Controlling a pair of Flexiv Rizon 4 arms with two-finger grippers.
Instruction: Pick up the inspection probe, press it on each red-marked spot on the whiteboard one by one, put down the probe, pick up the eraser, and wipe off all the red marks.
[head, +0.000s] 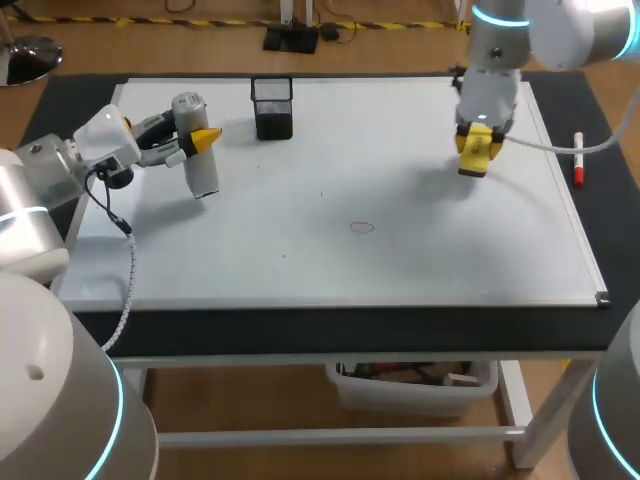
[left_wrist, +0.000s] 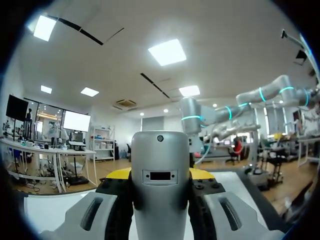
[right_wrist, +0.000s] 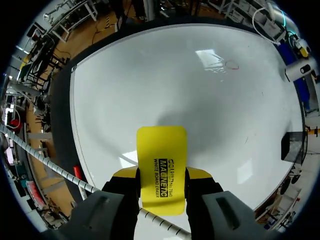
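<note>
inspection probe (head: 198, 150): silver-grey cylinder with a rounded upper end. the left wrist view shows a small round dot and a dark rectangular recess on the face toward the camera. it is off the tabletop (head: 350, 328), in the left pincer (head: 203, 140), over the whiteboard's (head: 400, 260) left part, near the far corner. it leans slightly, lower end toward the board. whether that end touches the surface cannot be told.

left pincer: clamped on the probe. one yellow-tipped finger bears on each side of the body, about its middle.

eraser (right_wrist: 161, 167): yellow, flat, rectangular with rounded corners, black print on the broad face. the right pincer (right_wrist: 162, 173) is closed on its two long sides. it hangs over the far right part of the whiteboard, clear of the surface, with a soft shadow on the board under it.

red mark (head: 362, 227): one faint, small red loop, near the middle of the whiteboard. it is well apart from both probe and eraser. no other red mark can be made out.

other items: a black mesh cup (head: 273, 107) stands upright on the far part of the whiteboard, just beside the probe. a red-capped marker (head: 578, 160) lies on the dark tabletop beyond the board's right edge.
</note>
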